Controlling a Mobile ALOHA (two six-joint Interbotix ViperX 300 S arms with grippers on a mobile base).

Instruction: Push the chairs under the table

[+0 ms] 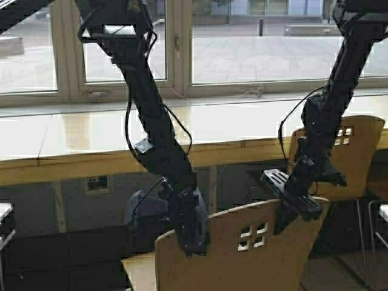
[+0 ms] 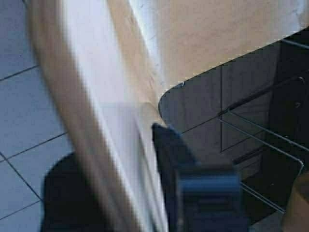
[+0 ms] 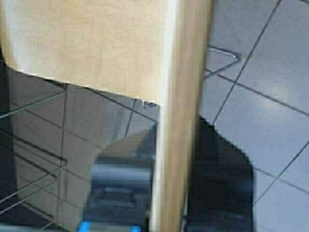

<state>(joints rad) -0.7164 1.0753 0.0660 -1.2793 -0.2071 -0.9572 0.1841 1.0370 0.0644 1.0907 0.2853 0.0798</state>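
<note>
A light tan chair (image 1: 242,254) stands close in front of me, its curved backrest with small square cutouts facing me. My left gripper (image 1: 191,235) is closing on the backrest's top edge on the left, and my right gripper (image 1: 295,205) clamps it on the right. The left wrist view has the backrest (image 2: 104,121) running between the left gripper's (image 2: 113,150) fingers. In the right wrist view, the right gripper (image 3: 176,142) holds the backrest edge (image 3: 181,72) between its fingers. The long table (image 1: 109,136) lies just beyond. A second chair (image 1: 348,151) stands tucked at it on the right.
Large windows and a sill (image 1: 242,91) run behind the table. A wall outlet (image 1: 97,183) shows under it. Metal frames of other furniture stand at the right edge (image 1: 377,242) and left edge (image 1: 5,227). Tiled floor (image 3: 270,96) lies below the chair.
</note>
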